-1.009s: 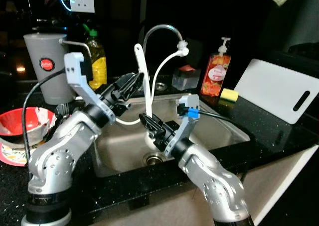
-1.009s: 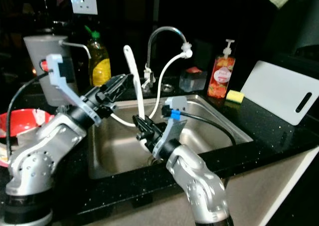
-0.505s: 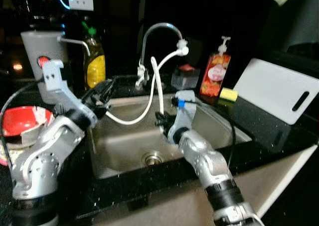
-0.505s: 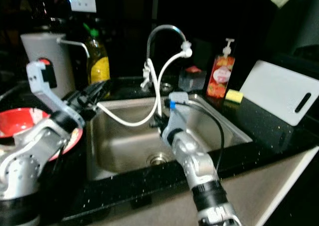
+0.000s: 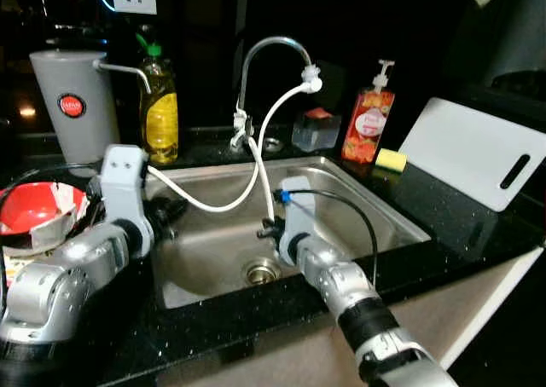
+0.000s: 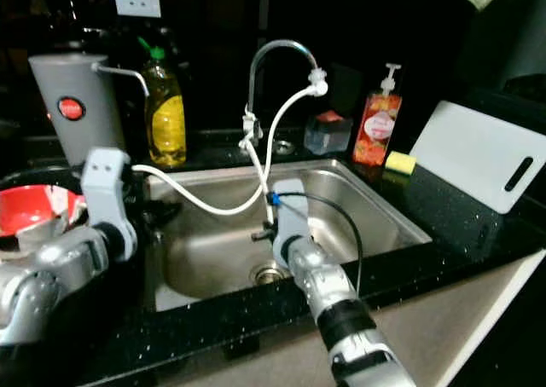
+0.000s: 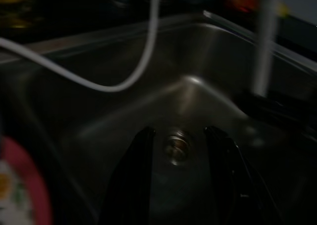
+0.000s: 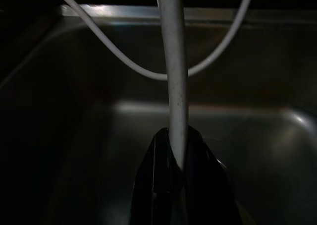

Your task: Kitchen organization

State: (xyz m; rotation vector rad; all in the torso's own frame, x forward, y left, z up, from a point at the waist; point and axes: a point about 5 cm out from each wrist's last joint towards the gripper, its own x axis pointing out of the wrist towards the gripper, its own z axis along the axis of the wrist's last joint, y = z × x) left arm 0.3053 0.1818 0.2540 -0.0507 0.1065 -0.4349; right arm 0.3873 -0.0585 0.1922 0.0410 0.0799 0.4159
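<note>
- A dark kitchen bench [image 5: 478, 233] holds a steel sink [image 5: 384, 212], with a curved tap [image 5: 256, 54] standing behind the basin.
- The right gripper [image 8: 178, 150] hangs over the middle of the basin. Its fingers are closed on the lower end of a white utensil handle [image 8: 172, 61], which stands nearly upright.
- The working end of the utensil is hidden, so its kind cannot be told.
- The left gripper [image 7: 177, 136] hovers at the left edge of the sink, pointing almost level toward the drain [image 7: 177, 146]. Its fingers are apart and hold nothing.
- A thin white hose [image 5: 223, 206] droops from the tap across the basin, passing just beside the upright handle.
- Behind the sink stand a yellow bottle [image 5: 160, 106], a grey jug [image 5: 75, 106] and a red soap dispenser [image 5: 365, 127]. A yellow sponge [image 5: 391, 160] and a white cutting board [image 5: 478, 153] lie to the right, and a red bowl [image 5: 38, 212] sits to the left.
- Risk: the handle could snag the hose if lifted or swung, dragging the hose or twisting the utensil out of the grip.
- Risk: the hold is low on a tall handle, so the utensil may pivot and slip into the basin.
- Risk: a wide swing could knock over the bottles behind the sink.
</note>
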